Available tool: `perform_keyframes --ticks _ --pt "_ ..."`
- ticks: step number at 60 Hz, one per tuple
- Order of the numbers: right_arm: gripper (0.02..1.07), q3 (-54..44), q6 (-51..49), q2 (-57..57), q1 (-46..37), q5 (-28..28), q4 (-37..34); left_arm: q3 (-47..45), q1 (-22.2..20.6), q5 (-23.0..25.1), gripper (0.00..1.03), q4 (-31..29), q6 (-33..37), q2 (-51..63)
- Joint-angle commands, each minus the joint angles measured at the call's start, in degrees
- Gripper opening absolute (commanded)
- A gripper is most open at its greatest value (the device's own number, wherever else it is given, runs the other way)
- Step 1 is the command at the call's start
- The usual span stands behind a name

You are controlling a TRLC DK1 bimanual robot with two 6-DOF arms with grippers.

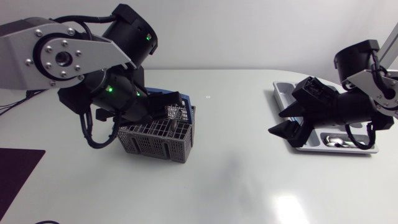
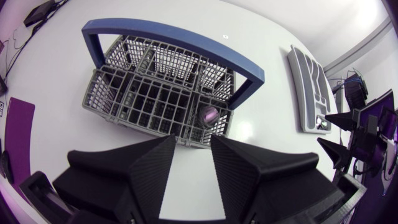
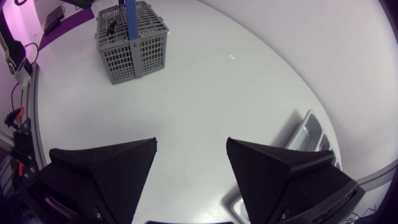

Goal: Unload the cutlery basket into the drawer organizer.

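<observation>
Basket (image 1: 158,140) is left of centre in the head view, organizer (image 1: 281,93) at the right. Left pincer (image 2: 193,142) hangs over the basket, parted and empty. Right pincer (image 1: 277,123) is wide open and empty by the organizer.

Risk: the spoon (image 2: 208,114), as it seems to be, sticks up from a narrow cell. Broad fingers may catch the grid or blue handle (image 2: 168,31) and tip the basket.

Blue handle (image 2: 168,30) arching over basket (image 1: 152,148) top — bare table (image 1: 236,149) open between basket and organizer (image 2: 297,74)
</observation>
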Motion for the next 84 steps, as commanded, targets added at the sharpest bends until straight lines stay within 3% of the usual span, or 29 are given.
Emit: perform_keyframes --ticks 1,18,39,84 --pt "0.83 2.96 7.82 0.65 3.56 0.47 -1.51 -1.26 0.45 -0.48 0.42 -0.21 1.85 0.51" --pt "0.83 9.38 20.57 5.75 12.52 0.29 -4.59 -5.66 0.8 1.54 0.42 3.92 6.07 -2.13" --pt "0.83 13.86 30.76 9.97 18.23 -0.85 -6.96 -12.16 3.35 8.84 0.42 12.71 13.01 -6.0" --pt "0.83 17.46 36.12 13.75 22.01 -4.63 -8.19 -17.44 5.73 12.44 0.42 19.83 19.34 -7.49"
